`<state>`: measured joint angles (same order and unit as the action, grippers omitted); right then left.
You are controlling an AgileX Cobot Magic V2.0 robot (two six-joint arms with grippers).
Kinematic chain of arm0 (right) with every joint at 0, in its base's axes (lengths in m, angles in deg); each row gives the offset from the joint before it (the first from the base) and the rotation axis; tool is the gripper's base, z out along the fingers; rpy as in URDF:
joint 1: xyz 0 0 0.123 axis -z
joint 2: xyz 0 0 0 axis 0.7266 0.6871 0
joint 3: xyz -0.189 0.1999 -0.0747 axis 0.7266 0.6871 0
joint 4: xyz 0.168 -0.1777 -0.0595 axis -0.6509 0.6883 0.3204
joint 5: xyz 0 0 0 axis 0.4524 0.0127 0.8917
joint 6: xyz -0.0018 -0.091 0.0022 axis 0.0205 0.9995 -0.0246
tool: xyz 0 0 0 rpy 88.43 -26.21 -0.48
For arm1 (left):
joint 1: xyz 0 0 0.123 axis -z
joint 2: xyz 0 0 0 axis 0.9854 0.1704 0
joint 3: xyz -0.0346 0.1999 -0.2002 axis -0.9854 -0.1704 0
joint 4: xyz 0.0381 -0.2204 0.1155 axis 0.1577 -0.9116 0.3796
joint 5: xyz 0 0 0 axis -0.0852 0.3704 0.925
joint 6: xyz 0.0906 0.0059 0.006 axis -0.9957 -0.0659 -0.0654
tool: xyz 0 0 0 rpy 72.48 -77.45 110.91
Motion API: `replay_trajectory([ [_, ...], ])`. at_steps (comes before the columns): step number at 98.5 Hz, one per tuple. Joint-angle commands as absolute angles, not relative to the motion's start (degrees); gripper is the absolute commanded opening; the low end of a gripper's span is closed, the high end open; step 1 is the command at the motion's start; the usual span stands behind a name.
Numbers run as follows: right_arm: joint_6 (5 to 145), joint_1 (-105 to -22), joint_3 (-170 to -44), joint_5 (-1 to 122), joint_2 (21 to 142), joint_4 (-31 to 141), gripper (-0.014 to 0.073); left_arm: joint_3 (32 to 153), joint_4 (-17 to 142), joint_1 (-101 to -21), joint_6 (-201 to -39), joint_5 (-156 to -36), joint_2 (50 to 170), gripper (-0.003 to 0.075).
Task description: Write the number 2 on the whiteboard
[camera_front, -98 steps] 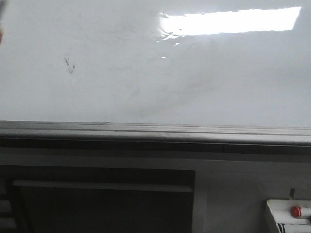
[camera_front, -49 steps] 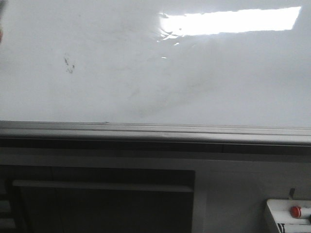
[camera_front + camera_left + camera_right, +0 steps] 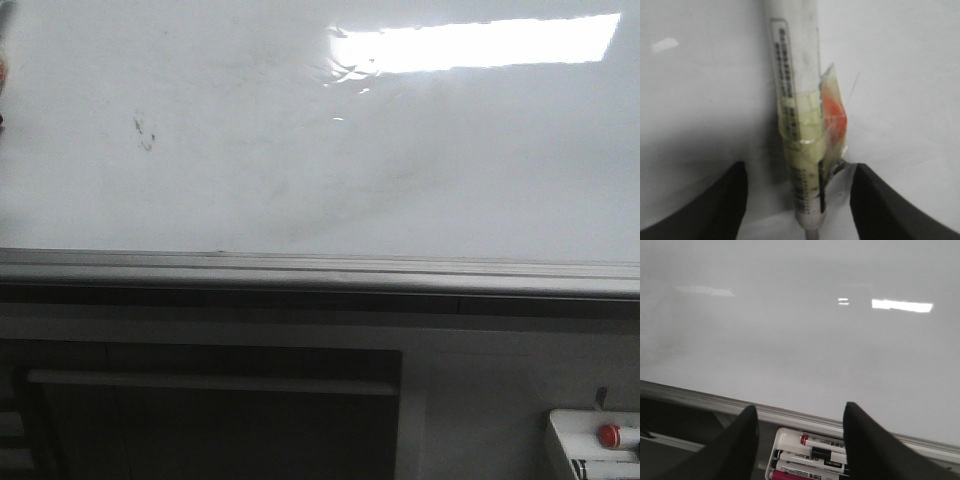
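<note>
The whiteboard [image 3: 320, 150] fills the upper front view, with a grey edge rail [image 3: 320, 270] and a bright light reflection. No number 2 shows on it, only faint dark smudge specks [image 3: 143, 133]. In the left wrist view a white marker [image 3: 795, 75], wrapped in yellowish tape with an orange patch, stands between the jaws of my left gripper [image 3: 800, 166]. The jaws are apart, with a gap on each side of the marker. My right gripper [image 3: 800, 407] is open and empty, low in front of the board's rail [image 3: 790, 415]. Neither gripper shows in the front view.
A white tray [image 3: 785, 440] with several markers sits just below the rail, under my right gripper. It also shows at the lower right of the front view [image 3: 560, 440]. A dark recessed panel [image 3: 210, 420] lies below the board. An orange bit [image 3: 2, 70] shows at the left edge.
Almost nothing. A small dark bit has come in at the front view's left edge under the orange bit, and the faint shadow across the board's middle has faded.
</note>
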<state>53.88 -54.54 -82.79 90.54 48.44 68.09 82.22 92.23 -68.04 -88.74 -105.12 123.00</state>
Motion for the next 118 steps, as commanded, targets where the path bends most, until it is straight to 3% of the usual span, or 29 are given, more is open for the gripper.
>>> replay_trajectory([
  [1, 54.4, -54.7, -84.9, 86.8, 49.4, 68.2, 0.0343, 84.1, 92.1, -68.3, -88.7, -99.9, 122.4, 0.0314],
  [27, 54.4, -54.7, -84.9, 86.8, 49.4, 68.2, 0.0343, 84.1, 91.4, -68.3, -88.7, -99.5, 122.4, 0.0101],
  [51, 54.4, -54.7, -84.9, 86.8, 49.4, 67.5, 0.0343, 84.1, 88.8, -68.3, -88.7, -101.0, 120.7, -0.0020],
  [70, 55.4, -54.7, -86.4, 88.5, 50.5, 63.6, 0.0343, 85.6, 88.8, -67.3, -88.7, -108.3, 115.8, -0.0018],
  [71, 62.8, -54.7, -89.7, 94.0, 55.9, 56.5, 0.0343, 90.3, 88.8, -63.6, -91.6, -119.0, 113.5, -0.0018],
  [85, 73.0, -54.7, -93.1, 99.3, 62.0, 48.1, 0.0343, 95.4, 88.5, -56.9, -96.6, -131.2, 113.2, -0.0018],
  [118, 101.6, -62.8, -99.0, 108.0, 75.9, 30.9, 0.0343, 97.7, 85.6, -35.1, -106.5, -136.4, 113.2, -0.0018],
])
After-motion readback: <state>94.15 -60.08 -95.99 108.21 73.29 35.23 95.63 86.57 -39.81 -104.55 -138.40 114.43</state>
